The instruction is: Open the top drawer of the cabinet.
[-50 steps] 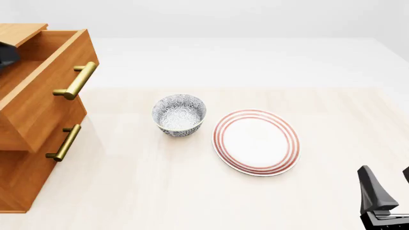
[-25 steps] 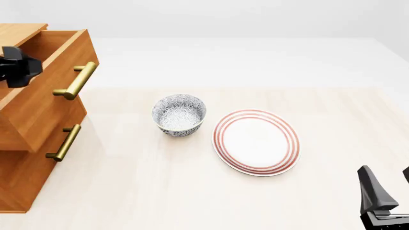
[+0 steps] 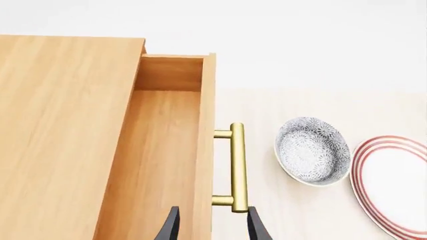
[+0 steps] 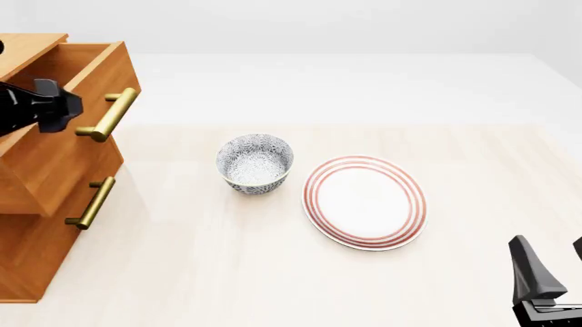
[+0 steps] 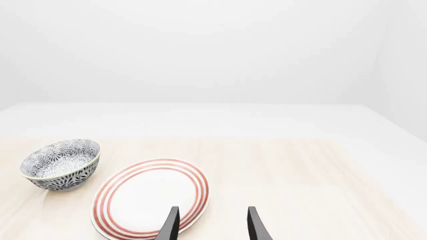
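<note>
The cabinet stands at the table's left edge. Its top drawer is pulled out, and the brass bar handle faces the bowl. My left gripper hovers open and empty over the drawer's front edge, just behind the handle. In the left wrist view the cabinet top, the drawer's empty inside and the handle show. There my left gripper has its fingers either side of the front panel, above it. My right gripper is open and empty at the front right.
A patterned bowl sits mid-table. A red-ringed white plate lies to its right. The second drawer's handle sits below the top drawer.
My left gripper has moved right across the open drawer, from its back toward its front panel and handle. The drawer, bowl, plate and right arm have not moved.
</note>
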`<state>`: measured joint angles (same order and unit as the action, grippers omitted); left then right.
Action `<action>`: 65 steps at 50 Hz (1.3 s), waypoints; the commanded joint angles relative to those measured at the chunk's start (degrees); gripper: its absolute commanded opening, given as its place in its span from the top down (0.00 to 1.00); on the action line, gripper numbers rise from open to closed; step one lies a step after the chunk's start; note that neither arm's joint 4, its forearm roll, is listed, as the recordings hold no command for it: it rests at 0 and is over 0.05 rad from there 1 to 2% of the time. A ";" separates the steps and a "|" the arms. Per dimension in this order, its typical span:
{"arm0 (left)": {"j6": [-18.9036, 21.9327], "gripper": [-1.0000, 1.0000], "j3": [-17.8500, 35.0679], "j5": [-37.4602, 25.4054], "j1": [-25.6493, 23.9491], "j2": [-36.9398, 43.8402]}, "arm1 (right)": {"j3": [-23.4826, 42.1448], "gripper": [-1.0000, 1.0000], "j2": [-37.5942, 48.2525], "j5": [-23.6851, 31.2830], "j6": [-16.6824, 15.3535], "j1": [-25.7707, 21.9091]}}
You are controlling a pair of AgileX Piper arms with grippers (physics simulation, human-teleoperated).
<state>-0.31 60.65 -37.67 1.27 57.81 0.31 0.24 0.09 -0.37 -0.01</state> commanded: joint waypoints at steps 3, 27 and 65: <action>-0.07 0.00 -0.85 1.69 -0.64 1.71 | 0.00 0.00 0.00 0.00 0.00 0.01; -0.02 0.00 -2.05 4.83 -1.58 5.62 | 0.00 0.00 0.00 0.00 0.00 0.00; 0.32 0.00 -1.30 4.73 -10.64 9.80 | 0.00 0.00 0.00 0.00 0.00 -0.01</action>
<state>-1.82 60.06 -32.93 -6.94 64.93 0.31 0.24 0.09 -0.37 -0.01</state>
